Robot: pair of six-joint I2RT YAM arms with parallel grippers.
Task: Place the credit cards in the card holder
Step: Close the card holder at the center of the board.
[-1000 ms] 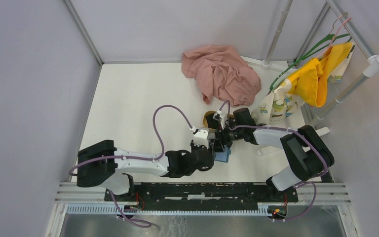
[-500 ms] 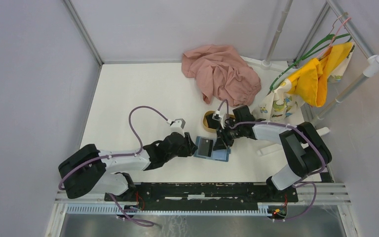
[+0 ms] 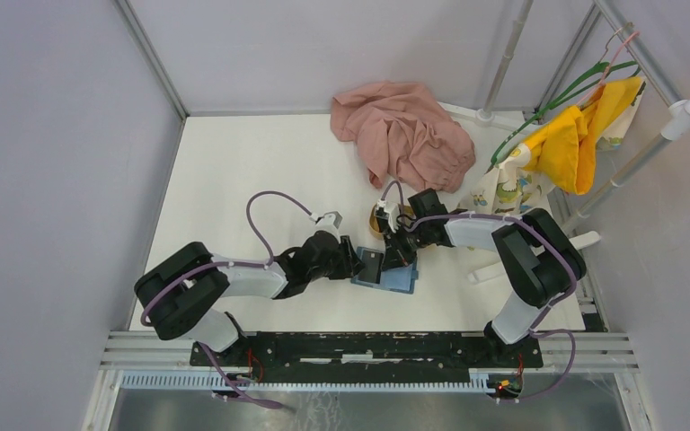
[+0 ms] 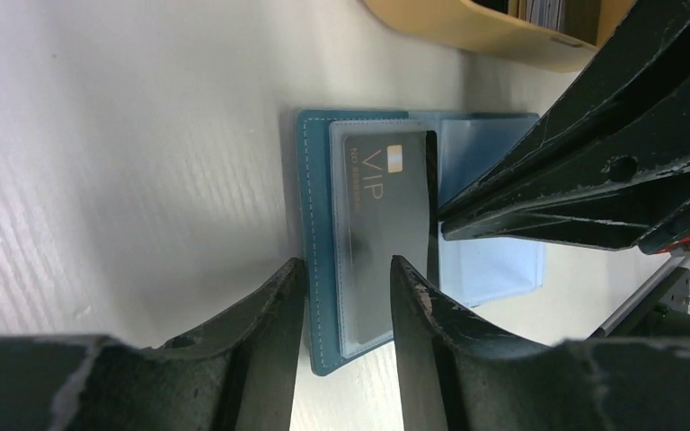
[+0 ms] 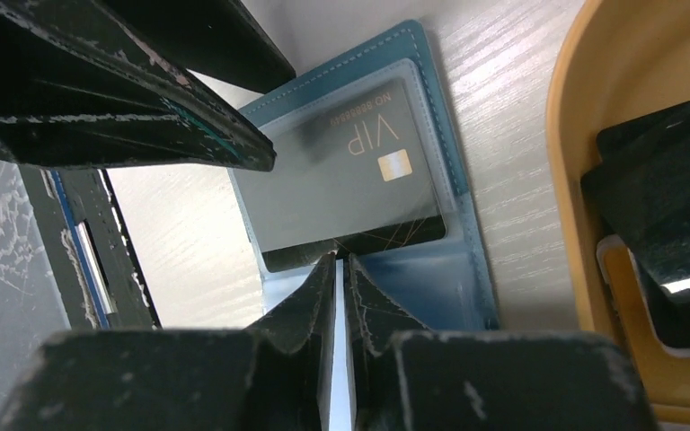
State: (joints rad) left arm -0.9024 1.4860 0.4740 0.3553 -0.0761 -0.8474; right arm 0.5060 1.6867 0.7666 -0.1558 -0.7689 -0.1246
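1. One black rectangular credit card (image 5: 350, 180) with "VIP" printed on it is lying most of the way inside the clear pocket of the teal-blue folding card holder (image 5: 359, 63). Only its trailing edge is sticking out toward the fold.
2. The card holder is lying open and flat on the white table (image 4: 99, 135), so the pocket mouth is facing the incoming card.
3. The right gripper (image 5: 339, 265) is reaching in from about 2 o'clock in the top view. Its jaws are pinched almost together with nothing between them, and the tips are meeting the card's exposed edge. It looks to be acting as a narrow pusher to seat the card.
4. The left gripper (image 4: 346, 269) is sitting at 9 o'clock of the holder, jaws partly spread and gripping nothing. Its tips are straddling the stitched outer end, probably bracing the holder against the push. I cannot tell whether they are touching it.
5. The oval tan wooden tray (image 5: 575, 180) is waiting just beside the holder at 12 o'clock. It is keeping more black cards (image 5: 665, 189) within the right arm's reach.
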